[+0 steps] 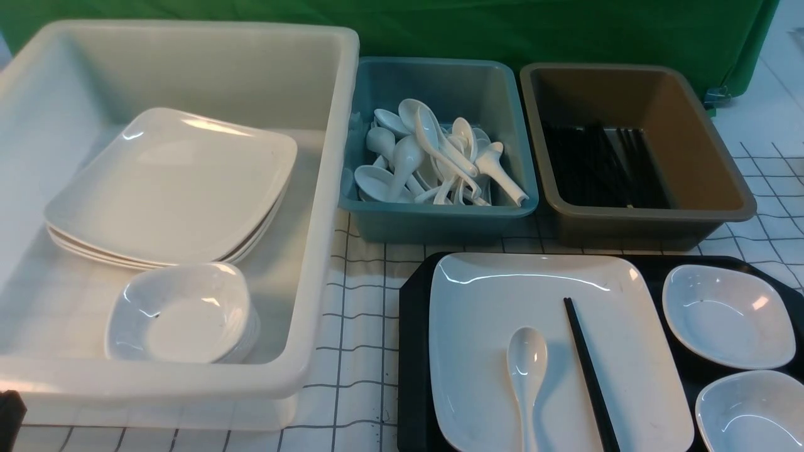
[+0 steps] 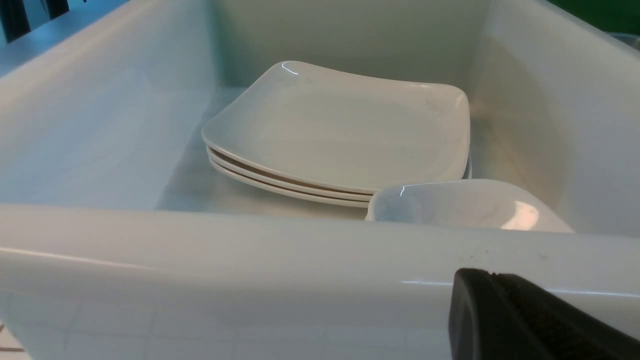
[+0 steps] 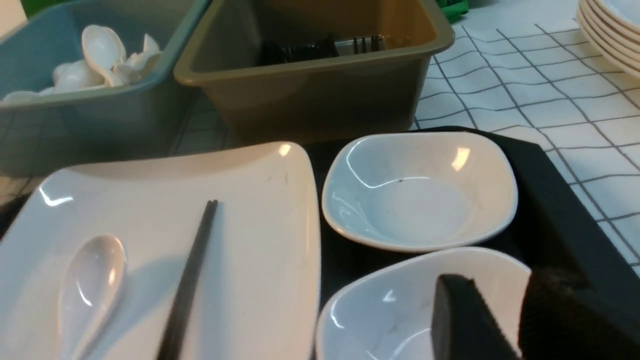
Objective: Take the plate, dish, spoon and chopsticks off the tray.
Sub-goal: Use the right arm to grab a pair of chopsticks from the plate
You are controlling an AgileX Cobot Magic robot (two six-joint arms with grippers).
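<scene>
Tray [image 1: 409, 351] sits on desk [image 1: 359, 326], right side. Plate [image 1: 490, 326] is on it, with spoon [image 1: 526, 370] and chopsticks [image 1: 587, 370] lying on top, apart. Far dish [image 1: 728, 314] and near dish [image 1: 750, 411] sit beside plate. Right hand [image 3: 495, 280]: fingers apart above and short of near dish, no contact. Left hand [image 2: 480, 292]: closed, outside white tub [image 2: 250, 240].

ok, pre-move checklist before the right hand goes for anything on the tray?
1. Right hand open, empty: ok.
2. Spoon and chopsticks lie on the plate, nothing over them: ok.
3. Plate, far dish, near dish on the tray, none stacked: ok.
4. Teal tub has spoon room, brown tub chopstick room: ok.
5. Both chopsticks lie together: cannot tell.
6. Left hand shut, outside the white tub: ok.
</scene>
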